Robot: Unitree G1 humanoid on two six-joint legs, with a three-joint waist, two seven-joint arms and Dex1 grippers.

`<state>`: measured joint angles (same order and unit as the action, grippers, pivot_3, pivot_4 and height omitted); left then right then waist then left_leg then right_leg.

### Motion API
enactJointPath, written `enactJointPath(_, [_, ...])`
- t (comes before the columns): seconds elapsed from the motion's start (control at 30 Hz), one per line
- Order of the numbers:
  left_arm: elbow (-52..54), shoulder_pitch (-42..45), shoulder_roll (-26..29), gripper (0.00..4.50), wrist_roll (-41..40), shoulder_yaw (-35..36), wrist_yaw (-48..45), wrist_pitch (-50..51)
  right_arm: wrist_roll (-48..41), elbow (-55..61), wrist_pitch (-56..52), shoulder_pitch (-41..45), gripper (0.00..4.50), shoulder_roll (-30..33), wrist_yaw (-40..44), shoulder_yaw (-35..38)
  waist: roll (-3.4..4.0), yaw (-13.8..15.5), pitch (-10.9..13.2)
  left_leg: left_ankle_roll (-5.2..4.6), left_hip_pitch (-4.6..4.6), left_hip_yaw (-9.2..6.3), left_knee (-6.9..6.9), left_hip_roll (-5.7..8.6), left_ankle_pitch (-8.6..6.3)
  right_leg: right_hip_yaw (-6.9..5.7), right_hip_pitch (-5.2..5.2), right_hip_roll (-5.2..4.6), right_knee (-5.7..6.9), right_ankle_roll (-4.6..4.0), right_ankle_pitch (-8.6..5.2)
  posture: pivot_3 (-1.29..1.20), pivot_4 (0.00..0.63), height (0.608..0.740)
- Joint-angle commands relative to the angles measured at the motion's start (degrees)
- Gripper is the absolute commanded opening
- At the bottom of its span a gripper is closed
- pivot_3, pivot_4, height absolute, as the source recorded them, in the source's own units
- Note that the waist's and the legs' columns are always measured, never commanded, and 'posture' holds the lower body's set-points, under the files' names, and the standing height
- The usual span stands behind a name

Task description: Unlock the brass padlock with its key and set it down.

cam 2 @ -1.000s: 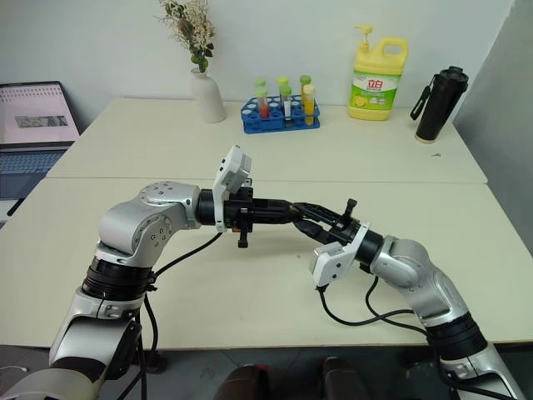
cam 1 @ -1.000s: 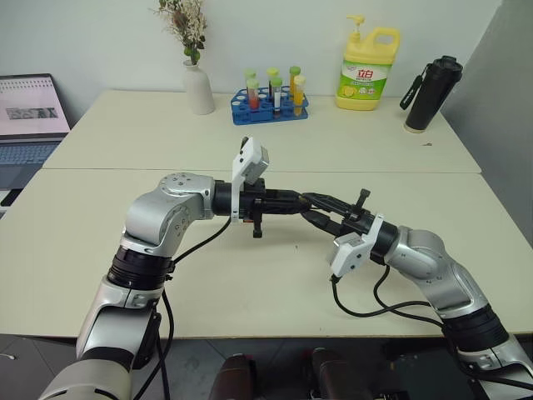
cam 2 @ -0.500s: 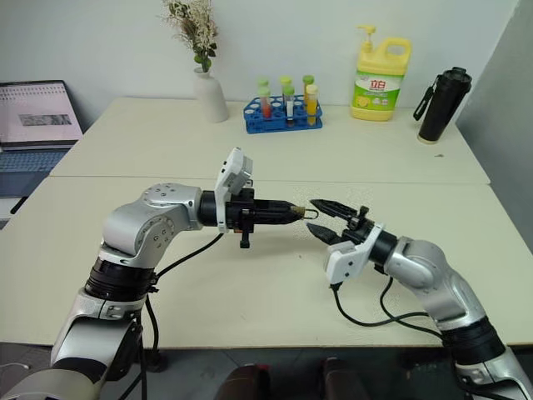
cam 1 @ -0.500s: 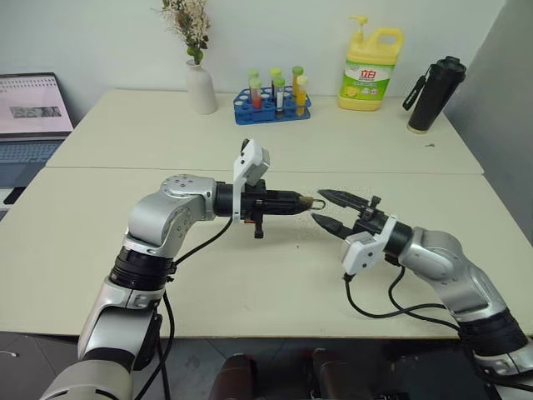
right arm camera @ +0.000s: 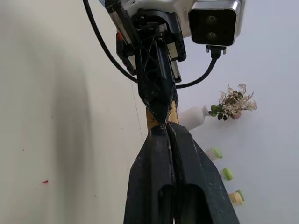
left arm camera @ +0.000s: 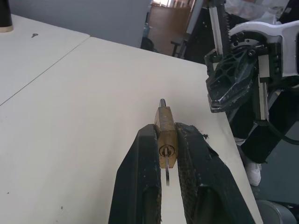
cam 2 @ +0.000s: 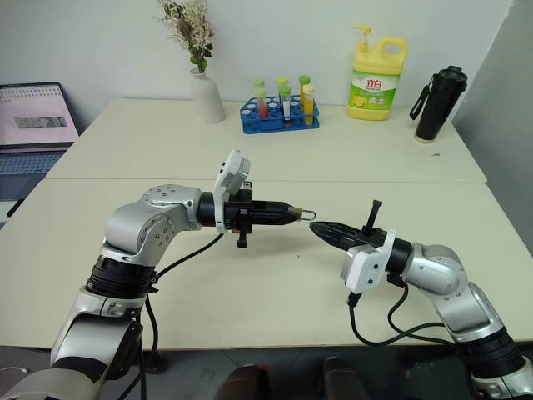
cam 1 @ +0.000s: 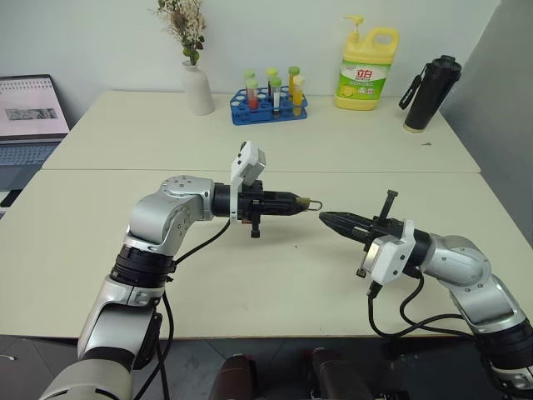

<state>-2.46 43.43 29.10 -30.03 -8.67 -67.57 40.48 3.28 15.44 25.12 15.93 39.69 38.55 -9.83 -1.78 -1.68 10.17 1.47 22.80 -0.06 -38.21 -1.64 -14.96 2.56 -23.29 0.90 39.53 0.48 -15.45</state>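
The padlock [left arm camera: 166, 131] sides are covered by the left gripper [left arm camera: 167, 154] fingers; its shackle sticks out past the fingertips. In the head views the padlock [cam 1: 306, 202] is too small to resolve detail. Whether the closed right gripper [cam 1: 326, 219] holds a key cannot be determined. The laptop [cam 1: 29, 117] is cut off by the frame edge.

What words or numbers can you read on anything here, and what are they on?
Yellow plastic pump bottle: the red characters on its green and white label read 立白.
Open laptop screen: a picture and lines of text, too blurred to read.
Coloured tubes in the blue rack: no readable labels.
Small brass padlock: no readable marking.
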Motion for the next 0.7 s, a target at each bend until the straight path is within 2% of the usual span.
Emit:
enactJointPath(0.03, [3.02, 0.91, 0.56, 0.17, -0.02, -0.07, -1.26, -1.65, -1.25, 1.14, -0.56, 1.36, 0.0, -0.49, 0.66, 0.85, 0.0, 0.0, 0.0, 0.0, 0.0, 0.0, 0.0, 0.0, 0.0, 0.0, 0.0, 0.0, 0.0, 0.0, 0.0, 0.0, 0.15, 0.74])
enactJointPath(0.7, [7.21, -1.59, 2.3, 0.17, 0.09, -1.18, -4.48, -3.58, -1.03, -5.05, 3.46, 4.86, 0.0, -1.01, 4.93, 0.0, 0.0, 0.0, 0.0, 0.0, 0.0, 0.01, 0.0, 0.0, 0.0, 0.0, 0.0, 0.0, -0.01, 0.0, 0.0, 0.0, 0.15, 0.74])
